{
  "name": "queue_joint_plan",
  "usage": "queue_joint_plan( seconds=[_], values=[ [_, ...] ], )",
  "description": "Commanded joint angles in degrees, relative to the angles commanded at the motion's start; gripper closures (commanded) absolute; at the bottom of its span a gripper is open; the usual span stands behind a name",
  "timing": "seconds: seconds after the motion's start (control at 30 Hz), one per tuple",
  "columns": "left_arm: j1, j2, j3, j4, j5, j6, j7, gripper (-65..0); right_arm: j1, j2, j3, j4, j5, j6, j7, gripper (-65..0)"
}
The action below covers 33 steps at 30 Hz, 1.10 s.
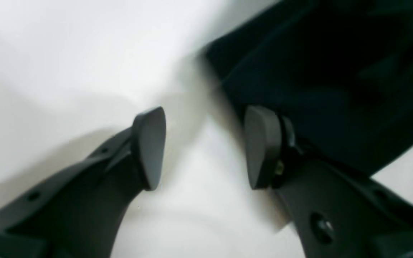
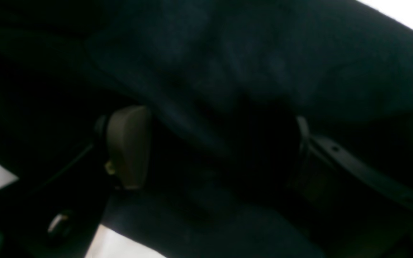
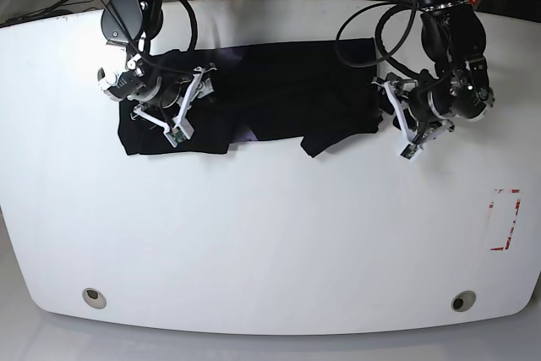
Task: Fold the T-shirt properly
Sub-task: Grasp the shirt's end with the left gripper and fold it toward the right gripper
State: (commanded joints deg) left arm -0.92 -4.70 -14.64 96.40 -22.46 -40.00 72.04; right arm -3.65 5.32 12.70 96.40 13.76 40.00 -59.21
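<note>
The black T-shirt [image 3: 270,90] lies crumpled in a wide band across the far half of the white table [image 3: 270,234], with a small purple patch of print showing at its front edge. My left gripper [image 1: 206,147] is open and empty over bare table, with its right finger [image 1: 262,147] at the shirt's edge [image 1: 321,64]; in the base view it [image 3: 390,112] is at the shirt's right end. My right gripper [image 2: 215,150] is open over the shirt's left part [image 3: 182,107], with black cloth [image 2: 228,71] lying between its fingers.
A red marking [image 3: 507,219] is on the table near its right edge. Two round holes [image 3: 95,297] [image 3: 461,301] sit near the front edge. Cables and dark equipment stand behind the table's far edge.
</note>
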Motion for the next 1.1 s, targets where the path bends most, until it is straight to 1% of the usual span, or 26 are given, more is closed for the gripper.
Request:
queue_joint_plan(
  seconds=[0.23, 0.4, 0.43, 0.57, 0.6, 0.7, 0.8, 0.9, 0.97, 1.0, 1.1],
  values=[
    [0.00, 0.09, 8.79, 0.79, -0.44, 0.00, 0.09, -31.9, -0.09, -0.09, 0.00, 0.00, 0.00, 0.00, 0.00, -47.2],
    [0.00, 0.18, 18.64, 6.51, -0.53, 0.00, 0.18, -31.9, 0.00, -0.09, 0.00, 0.00, 0.00, 0.00, 0.00, -47.2],
    [0.00, 0.18, 21.63, 8.79, -0.53, 0.00, 0.18, -31.9, 0.00, -0.09, 0.00, 0.00, 0.00, 0.00, 0.00, -47.2],
    [0.18, 0.09, 28.84, 15.30, -0.53, 0.00, 0.35, -31.9, 0.00, -0.18, 0.00, 0.00, 0.00, 0.00, 0.00, -47.2],
    [0.26, 0.09, 30.07, 16.70, -0.53, 0.00, 0.44, -31.9, 0.00, -0.18, 0.00, 0.00, 0.00, 0.00, 0.00, -47.2],
    [0.00, 0.26, 32.09, 17.67, -0.53, 0.00, 3.34, -31.9, 0.00, -0.62, 0.00, 0.00, 0.00, 0.00, 0.00, -47.2],
    [-0.09, 0.62, 34.90, 17.67, -0.18, 0.00, 4.13, -31.9, 0.00, -0.97, 0.09, 0.00, 0.00, 0.00, 0.00, -47.2],
    [-0.09, 0.53, 35.43, 17.67, -0.09, 0.00, 4.13, -31.9, 0.00, -0.97, 0.09, 0.00, 0.00, 0.00, 0.00, -47.2],
    [-0.09, 0.44, 34.02, 17.67, -0.09, 0.00, 4.13, -31.9, 0.00, -1.05, 0.09, 0.00, 0.00, 0.00, 0.00, -47.2],
    [-0.09, 0.44, 32.70, 17.58, -0.09, 0.00, 4.13, -31.9, 0.00, -1.14, 0.09, 0.00, 0.00, 0.00, 0.00, -47.2],
    [0.09, 0.44, 25.76, 17.41, 0.00, 0.00, 4.13, -31.9, 0.00, -1.32, 0.35, 0.35, 0.53, 0.00, -0.26, -47.2]
  ],
)
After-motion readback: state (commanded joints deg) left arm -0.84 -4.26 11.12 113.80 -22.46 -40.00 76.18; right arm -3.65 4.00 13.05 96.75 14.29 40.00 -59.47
